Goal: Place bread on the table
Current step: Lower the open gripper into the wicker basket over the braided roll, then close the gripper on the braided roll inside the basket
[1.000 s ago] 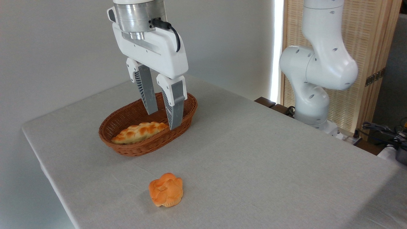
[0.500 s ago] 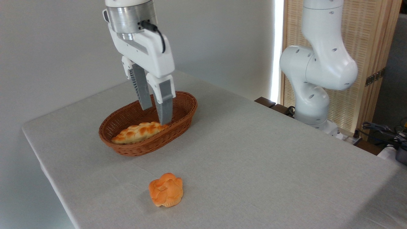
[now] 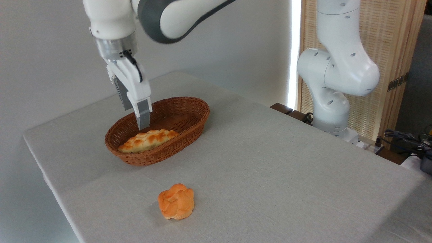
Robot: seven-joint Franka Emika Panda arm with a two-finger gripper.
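Pincer [image 3: 140, 118] now left, over basket [image 3: 189, 130]

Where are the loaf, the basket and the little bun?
loaf [image 3: 147, 140], fixed camera, middle of its braided top.
basket [image 3: 189, 130], fixed camera, outer wicker wall on the right.
bun [image 3: 176, 201], fixed camera, middle of its orange top.

Golden-brown braided bread [image 3: 147, 140], brown woven basket [image 3: 189, 118]

gripper [image 3: 139, 118] jaws: seen edge-on, one finger overlapping the other; gap not readable
bread [image 3: 147, 140] lower side: sitting behind near basket [image 3: 158, 153] wall
arm [image 3: 337, 67] top: running off upper frame edge
right-edge clutter [image 3: 416, 145]: cropped, too small to ID
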